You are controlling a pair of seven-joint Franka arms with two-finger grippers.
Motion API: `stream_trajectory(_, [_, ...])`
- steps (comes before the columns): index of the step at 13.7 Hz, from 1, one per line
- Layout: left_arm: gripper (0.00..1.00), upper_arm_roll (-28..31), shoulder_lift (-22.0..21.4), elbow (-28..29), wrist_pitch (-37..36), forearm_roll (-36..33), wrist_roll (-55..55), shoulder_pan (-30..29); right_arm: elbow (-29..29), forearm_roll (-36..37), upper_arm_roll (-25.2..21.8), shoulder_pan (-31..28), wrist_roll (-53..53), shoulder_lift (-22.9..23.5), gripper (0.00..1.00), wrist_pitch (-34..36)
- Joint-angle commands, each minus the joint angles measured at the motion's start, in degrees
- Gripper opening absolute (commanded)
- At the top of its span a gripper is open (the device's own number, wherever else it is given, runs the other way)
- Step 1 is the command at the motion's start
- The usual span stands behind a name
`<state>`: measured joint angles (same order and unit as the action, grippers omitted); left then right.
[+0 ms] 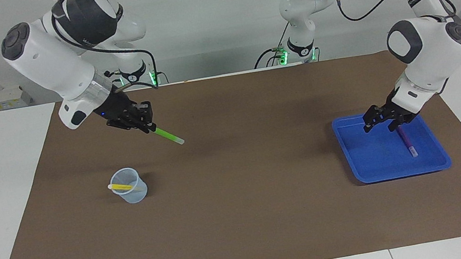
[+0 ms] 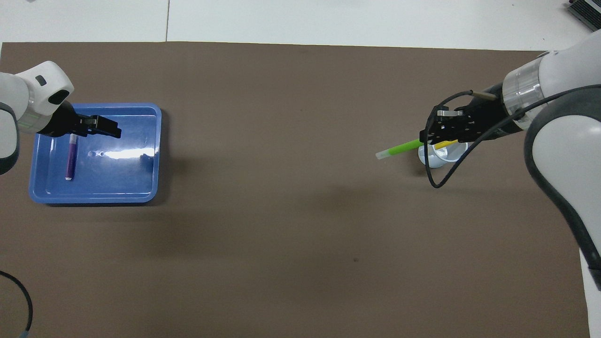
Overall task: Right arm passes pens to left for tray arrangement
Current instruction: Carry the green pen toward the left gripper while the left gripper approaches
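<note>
Two arms share this job, and the widest risk sits between them: the handover must happen in mid-air over the brown mat (image 1: 244, 219), so any misalignment there drops a pen onto it. The blue tray (image 1: 356, 161) lies at the left arm's end, with the purple pen (image 1: 406, 140) lying flat inside it; the left gripper (image 1: 382, 120) is rising well above that pen, jaws apart and empty, and a careless swing could nudge it. The right gripper (image 1: 145, 125) is clenched on one end of the green pen (image 1: 169, 136), which juts out slantwise, so it could pivot or slip. The yellow pen (image 1: 121, 187) leans in the small cup (image 1: 132, 193), which looks light and could tip.
</note>
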<state>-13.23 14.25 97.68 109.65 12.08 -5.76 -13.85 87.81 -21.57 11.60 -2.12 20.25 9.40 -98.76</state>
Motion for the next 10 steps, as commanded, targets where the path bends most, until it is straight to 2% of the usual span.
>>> stream_trajectory(1, [0.86,0.2,-1.1,-1.8,-6.0,4.9,9.5,0.3,-0.7,-1.5,0.3,3.4,10.8,0.5,0.0,-3.9])
stream_trajectory(8, [0.86,-0.1,-2.4,-1.6,-12.9,25.2,39.0,0.4,0.5,-1.5,0.3,10.7,29.1,0.8,0.0,-14.5])
stream_trajectory(10, [0.86,-0.5,-2.6,-1.7,-12.7,28.0,45.6,0.9,1.0,-3.6,0.3,12.1,34.3,1.0,0.0,-18.6])
